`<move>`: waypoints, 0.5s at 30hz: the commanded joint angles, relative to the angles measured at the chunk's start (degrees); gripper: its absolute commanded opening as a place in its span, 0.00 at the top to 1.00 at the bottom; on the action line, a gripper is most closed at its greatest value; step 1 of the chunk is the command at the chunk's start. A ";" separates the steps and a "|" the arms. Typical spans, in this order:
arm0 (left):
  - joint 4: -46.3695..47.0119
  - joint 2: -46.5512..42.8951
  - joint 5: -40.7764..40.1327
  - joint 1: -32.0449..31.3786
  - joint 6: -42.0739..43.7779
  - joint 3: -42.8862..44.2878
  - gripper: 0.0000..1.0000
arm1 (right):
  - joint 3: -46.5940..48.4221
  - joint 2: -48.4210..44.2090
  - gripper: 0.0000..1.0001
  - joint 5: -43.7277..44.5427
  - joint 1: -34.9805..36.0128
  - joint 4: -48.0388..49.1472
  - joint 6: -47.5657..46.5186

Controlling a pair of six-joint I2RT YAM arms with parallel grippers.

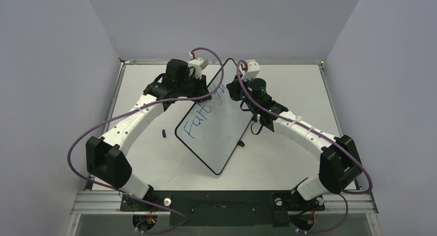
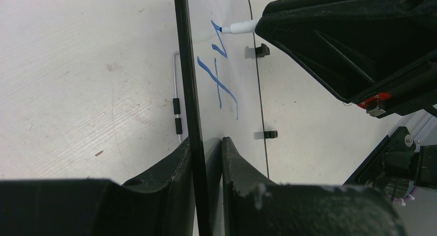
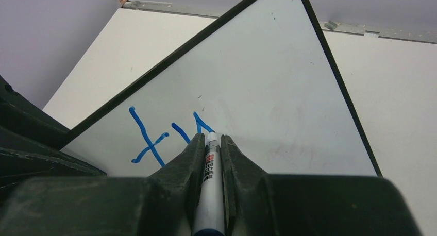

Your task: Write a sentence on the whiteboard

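White table [image 1: 299, 86]: my left gripper [image 2: 206, 140] pinches whiteboard [image 1: 221, 143] steady at 11 o'clock so right gripper [image 3: 212, 139], clamping marker [image 3: 210, 169], writes sentence [image 1: 198, 121].

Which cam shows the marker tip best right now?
Right wrist: the marker tip sits centre frame between the right fingers, touching the whiteboard at a blue stroke. Left wrist shows it small, side-on, near the top edge. Top external hides it behind the right arm.

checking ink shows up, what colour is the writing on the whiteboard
Blue writing on the whiteboard, best seen in the right wrist view.
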 commanded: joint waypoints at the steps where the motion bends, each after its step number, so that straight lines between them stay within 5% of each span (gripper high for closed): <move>1: 5.00 -2.91 -3.30 0.24 5.73 0.99 1.00 | -1.90 -0.97 1.00 0.12 -0.01 1.59 0.32; 15: 5.01 -2.84 -3.31 0.14 5.69 0.96 1.00 | 0.05 -4.19 1.00 1.62 -0.40 0.30 -0.09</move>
